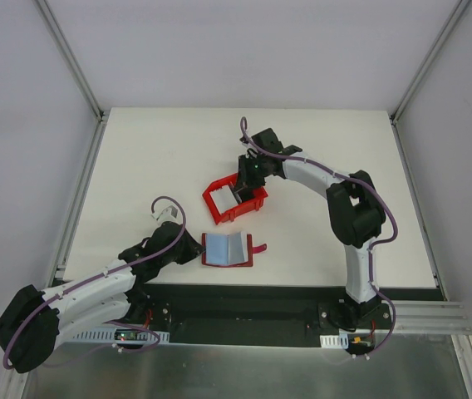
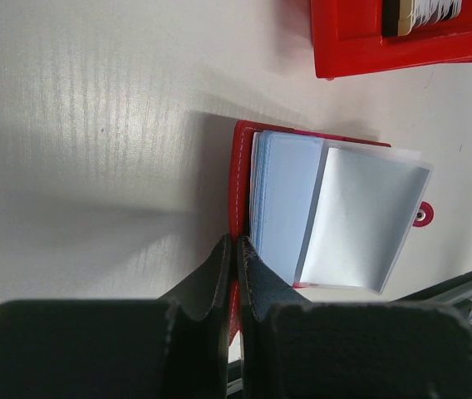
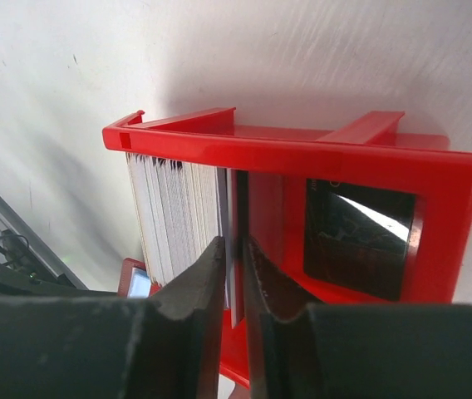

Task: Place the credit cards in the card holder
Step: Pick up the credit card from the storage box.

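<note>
left gripper [image 2: 234, 246] pinches card holder [image 2: 336, 212] edge; right gripper [image 3: 234, 249] nips one credit card [image 3: 233, 208] inside red bin [image 3: 302, 155].

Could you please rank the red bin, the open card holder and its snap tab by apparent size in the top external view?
1. red bin: largest, though only slightly.
2. card holder: nearly the same footprint as the bin.
3. snap tab: by far the smallest.

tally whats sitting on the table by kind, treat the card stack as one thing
red bin: 1
card holder: 1
stack of credit cards: 1
black block: 1
total: 4
</note>
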Robot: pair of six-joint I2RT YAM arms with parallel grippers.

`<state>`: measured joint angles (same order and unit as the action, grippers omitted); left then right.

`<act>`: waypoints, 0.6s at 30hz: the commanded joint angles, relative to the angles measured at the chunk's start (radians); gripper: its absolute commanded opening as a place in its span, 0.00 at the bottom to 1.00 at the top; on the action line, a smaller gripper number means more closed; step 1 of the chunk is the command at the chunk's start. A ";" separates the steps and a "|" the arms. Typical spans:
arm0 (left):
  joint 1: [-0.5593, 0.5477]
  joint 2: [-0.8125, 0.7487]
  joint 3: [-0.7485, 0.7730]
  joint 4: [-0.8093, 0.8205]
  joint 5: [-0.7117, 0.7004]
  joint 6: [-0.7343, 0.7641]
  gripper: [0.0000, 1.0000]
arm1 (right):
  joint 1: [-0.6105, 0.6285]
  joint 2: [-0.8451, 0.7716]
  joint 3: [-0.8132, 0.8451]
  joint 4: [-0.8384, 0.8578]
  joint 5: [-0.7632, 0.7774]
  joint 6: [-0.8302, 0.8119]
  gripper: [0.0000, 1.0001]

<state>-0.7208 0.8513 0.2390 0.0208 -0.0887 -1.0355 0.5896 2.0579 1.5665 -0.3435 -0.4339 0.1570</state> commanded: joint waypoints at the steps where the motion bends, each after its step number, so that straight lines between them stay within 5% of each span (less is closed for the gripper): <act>1: -0.008 0.006 0.036 0.002 -0.017 0.005 0.00 | 0.001 -0.070 0.000 0.017 -0.017 0.013 0.18; 9: -0.008 0.003 0.033 0.002 -0.017 0.005 0.00 | 0.003 -0.044 -0.002 0.017 -0.011 0.021 0.23; 18: -0.006 0.003 0.036 0.002 -0.020 0.008 0.00 | 0.003 -0.018 0.029 0.020 -0.029 0.027 0.57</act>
<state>-0.7208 0.8570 0.2398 0.0208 -0.0887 -1.0355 0.5896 2.0579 1.5646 -0.3313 -0.4351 0.1818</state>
